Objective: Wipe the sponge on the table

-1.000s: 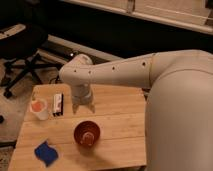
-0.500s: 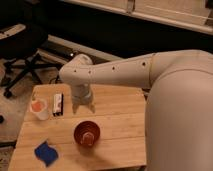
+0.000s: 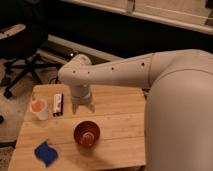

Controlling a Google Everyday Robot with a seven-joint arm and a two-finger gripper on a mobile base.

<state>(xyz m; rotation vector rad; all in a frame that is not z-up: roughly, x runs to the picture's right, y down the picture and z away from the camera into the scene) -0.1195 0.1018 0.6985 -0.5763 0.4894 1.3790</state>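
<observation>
The end effector (image 3: pixel 83 107) hangs empty, fingers apart, above the table (image 3: pixel 120 120), and the sponge (image 3: pixel 46 152) lies flat near its front-left corner, so any reach there should skirt the red bowl (image 3: pixel 87 133).

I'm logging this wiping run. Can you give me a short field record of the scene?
tool: open, empty, pointing down over the rear middle of the table
sponge: blue, flat, front left corner, untouched
red bowl: upright, between tool and front edge
white cup: left side, orange contents
dark box: between cup and tool
</observation>
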